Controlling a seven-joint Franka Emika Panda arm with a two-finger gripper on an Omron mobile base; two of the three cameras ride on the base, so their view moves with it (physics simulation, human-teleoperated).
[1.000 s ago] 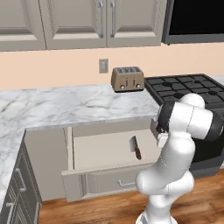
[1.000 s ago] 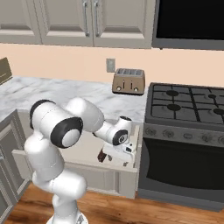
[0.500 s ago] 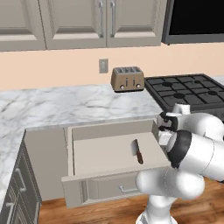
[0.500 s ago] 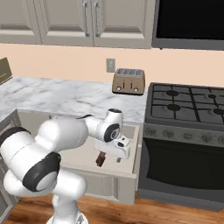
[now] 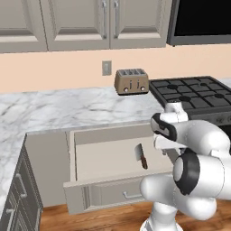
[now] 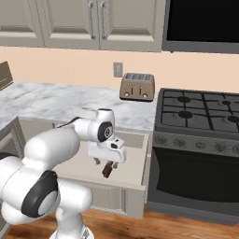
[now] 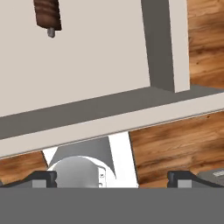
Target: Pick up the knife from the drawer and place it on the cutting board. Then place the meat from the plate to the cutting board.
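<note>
Arm swung left and nearer the drawer's (image 5: 85,189) middle than a second ago; gripper (image 6: 106,161) empty, jaws wide, above the knife (image 5: 141,156); knife flat inside the drawer, long axis front-to-back, blade toward the rear, handle toward the front.

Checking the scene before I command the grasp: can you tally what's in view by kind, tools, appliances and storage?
Tools: 1, the knife lying in the drawer.
Appliances: 3, the toaster, the stove, the microwave.
Storage: 3, the open drawer, the wall cabinets, the base cabinets.
Total: 7.
</note>
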